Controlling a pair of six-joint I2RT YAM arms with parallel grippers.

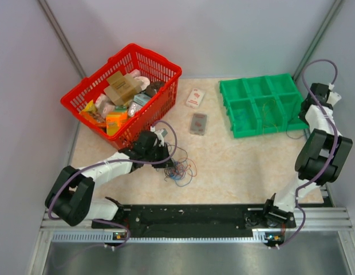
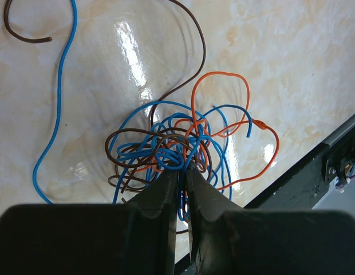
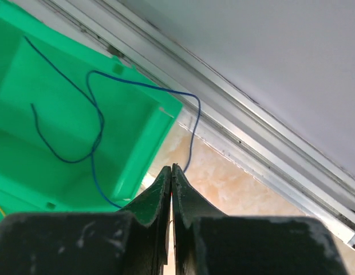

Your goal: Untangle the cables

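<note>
Most cables point(image 1: 178, 169) lay knotted on the desk point(image 1: 240, 154), lower centre; left gripper point(image 2: 184, 170) jaws pinched their strands. A blue cable point(image 3: 101, 117) sat freed in the tray point(image 3: 17, 149), upper right; right gripper point(image 3: 172, 169) jaws closed, seemingly empty.

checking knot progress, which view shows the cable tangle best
Left wrist: the tangle fills the frame, with blue, brown and orange loops distinct. Top external shows just a small clump. Right wrist misses it, showing one blue wire over the green tray.
</note>
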